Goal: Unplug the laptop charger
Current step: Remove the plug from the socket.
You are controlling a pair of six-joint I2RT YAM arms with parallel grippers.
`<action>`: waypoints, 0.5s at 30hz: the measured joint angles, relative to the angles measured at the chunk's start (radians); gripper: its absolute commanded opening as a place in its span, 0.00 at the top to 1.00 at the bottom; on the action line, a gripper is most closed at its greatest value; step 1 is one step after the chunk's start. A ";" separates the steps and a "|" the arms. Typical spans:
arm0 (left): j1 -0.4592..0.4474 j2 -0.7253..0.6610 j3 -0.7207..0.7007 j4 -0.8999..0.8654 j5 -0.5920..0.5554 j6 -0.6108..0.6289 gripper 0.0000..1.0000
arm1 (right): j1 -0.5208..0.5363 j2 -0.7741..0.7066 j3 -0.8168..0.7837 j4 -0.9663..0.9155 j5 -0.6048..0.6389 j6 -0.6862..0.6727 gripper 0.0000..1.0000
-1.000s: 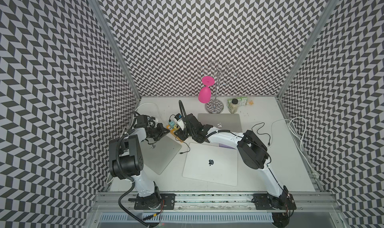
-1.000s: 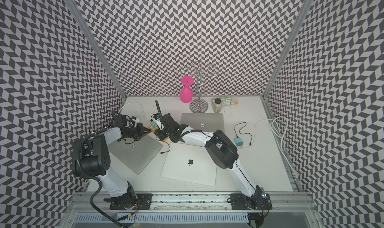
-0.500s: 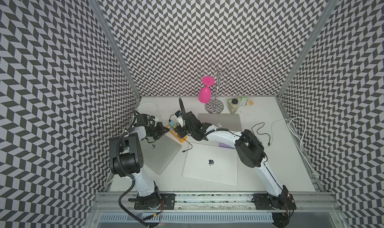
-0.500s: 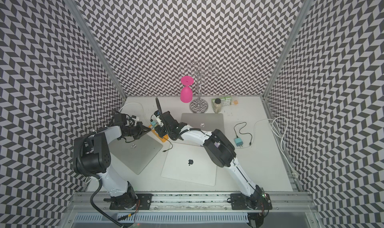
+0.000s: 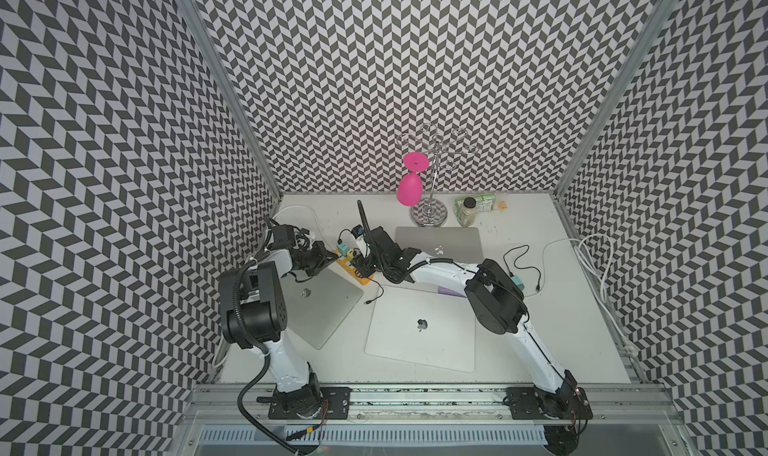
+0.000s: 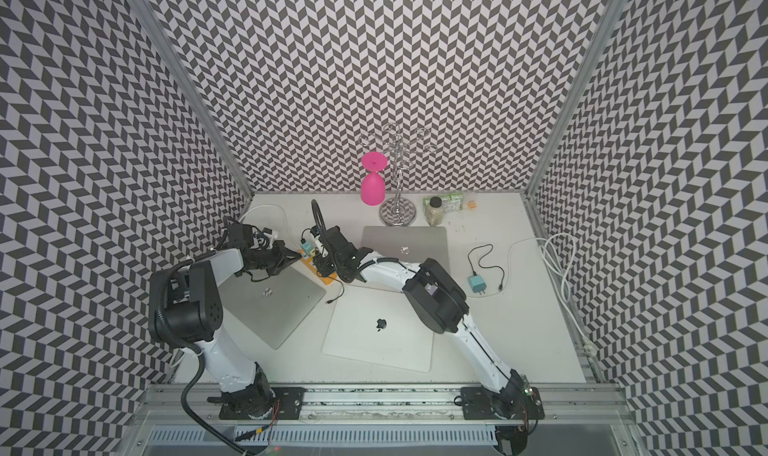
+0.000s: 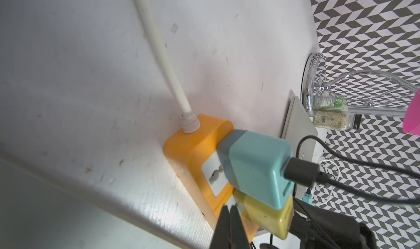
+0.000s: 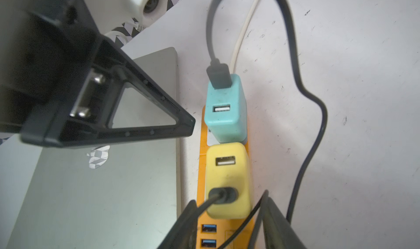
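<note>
An orange power strip (image 7: 193, 145) (image 5: 362, 282) lies between two laptops, with a teal charger (image 8: 225, 113) (image 7: 256, 168) and a yellow charger (image 8: 228, 175) (image 7: 266, 216) plugged in side by side. Each block carries a black cable. My right gripper (image 8: 229, 200) (image 5: 361, 266) is open. Its fingers stand either side of the yellow charger's near end, with a small gap on both sides. My left gripper (image 7: 230, 210) (image 5: 332, 257) is shut on nothing. Its tips hover just beside the strip, level with the teal charger.
Three closed silver laptops lie on the table: left (image 5: 320, 304), front middle (image 5: 422, 329), back (image 5: 440, 244). A pink glass (image 5: 409, 187) hangs on a metal rack (image 5: 428, 217) beside a spice jar (image 5: 467, 212). A loose teal charger (image 6: 476, 284) and white cables (image 5: 594, 258) lie at right.
My right arm has edged slightly left, bringing its fingers closer around the yellow charger. The left gripper stays shut beside the strip.
</note>
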 measured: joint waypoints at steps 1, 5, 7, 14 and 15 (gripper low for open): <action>0.000 0.005 0.000 0.000 0.000 0.000 1.00 | 0.000 0.001 0.000 0.000 0.003 0.000 0.57; 0.000 0.020 0.000 0.000 0.000 0.000 1.00 | 0.000 0.004 0.000 0.008 0.021 -0.003 0.59; 0.000 0.026 0.000 0.000 0.000 0.000 1.00 | 0.001 0.004 0.000 0.016 0.030 -0.005 0.59; 0.000 0.042 0.022 0.008 0.005 -0.001 1.00 | 0.002 0.010 0.000 0.037 0.049 -0.013 0.59; 0.000 0.046 0.027 0.008 0.006 -0.001 1.00 | 0.002 0.011 0.001 0.040 0.050 -0.013 0.59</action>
